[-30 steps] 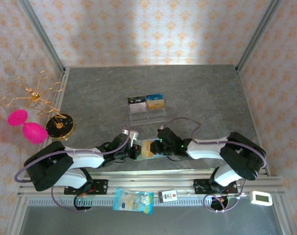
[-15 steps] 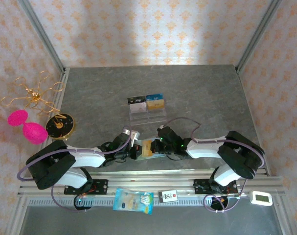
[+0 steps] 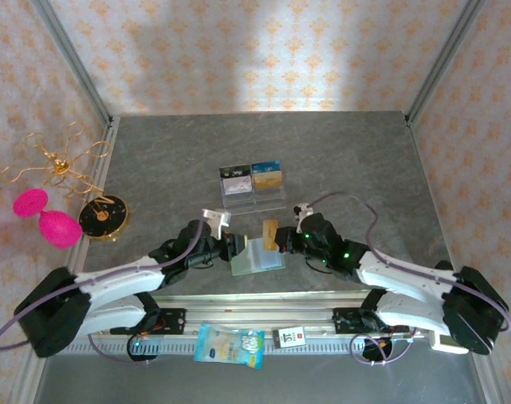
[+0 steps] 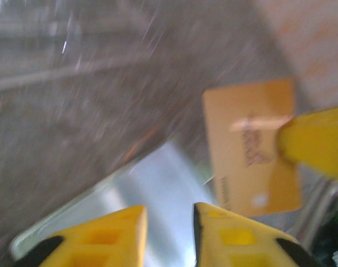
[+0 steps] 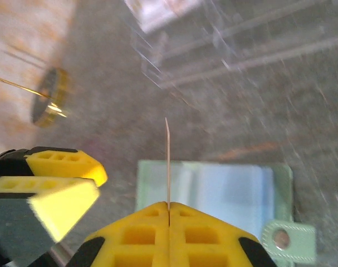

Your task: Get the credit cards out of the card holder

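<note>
On the table [image 3: 364,160], the sage-green card holder [image 3: 259,256] lies open flat.

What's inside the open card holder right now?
The card holder lies open. Its clear inside looks pale and empty, though blur could hide a flat card. One gold credit card is out, pinched in the right gripper above it.

Robot lab test cell, grey stone-look tabletop [image 3: 356,160], aluminium extrusion posts [image 3: 72,63], patterned wallpaper panels [image 3: 255,50] for walls, left arm [image 3: 120,282] and right arm [image 3: 407,278] bolted to a slotted rail [image 3: 263,313]
</note>
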Available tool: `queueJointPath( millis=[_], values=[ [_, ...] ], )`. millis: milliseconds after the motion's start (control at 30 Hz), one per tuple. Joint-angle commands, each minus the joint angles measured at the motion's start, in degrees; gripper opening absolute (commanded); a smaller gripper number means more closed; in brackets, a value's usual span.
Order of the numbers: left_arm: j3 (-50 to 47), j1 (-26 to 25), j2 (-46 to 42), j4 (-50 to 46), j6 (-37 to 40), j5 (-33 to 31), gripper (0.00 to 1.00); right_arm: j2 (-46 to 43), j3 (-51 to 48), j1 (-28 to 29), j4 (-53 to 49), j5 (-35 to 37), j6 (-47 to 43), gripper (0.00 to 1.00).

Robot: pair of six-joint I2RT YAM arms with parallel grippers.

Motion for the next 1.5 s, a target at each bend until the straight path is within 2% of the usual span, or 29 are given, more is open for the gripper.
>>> queueJointPath(
  millis=[0,133,333,633,867,967,1067,1300,1433,1467],
  values=[
    [0.7,0.5,-5.2,9.6,-2.4,1.6,0.40,-3.5,-1.0,-0.1,8.6,3.5,-0.6,0.00],
    [-1.2,0.5,-6.7,21.7,-6.4,2.6,0.46,-5.3,-2.5,-0.1,19.6,3.6,2.5,0.00],
    [-2.6,0.5,-5.7,34.1,-11.4,1.9,0.48,-5.5,-2.8,-0.1,31.1,3.4,6.1,0.00],
    [-1.6,0.5,-3.9,37.3,-13.5,1.7,0.50,-4.0,-0.6,0.1,36.2,1.8,7.5,0.00],
    [-1.5,0.6,-2.6,38.4,-14.9,2.7,0.41,-2.0,1.0,1.4,38.3,1.7,6.9,0.00],
    [-1.4,0.6,-1.9,39.7,-15.5,3.7,0.34,-0.6,1.6,1.9,38.7,2.3,6.4,0.00],
    [-1.1,0.5,-1.5,40.6,-15.8,4.6,0.22,0.7,2.1,2.4,39.4,3.8,6.2,0.00],
    [-1.0,0.8,-2.4,39.9,-15.6,3.7,0.20,4.4,3.5,4.2,37.8,4.5,6.2,0.00],
    [-0.4,1.6,-3.9,36.3,-13.5,3.5,0.00,4.3,3.2,4.7,35.9,4.0,6.5,0.00],
    [0.1,2.1,-4.4,34.5,-12.6,3.6,0.00,4.0,3.2,4.7,34.7,3.7,6.2,0.00]
  ],
)
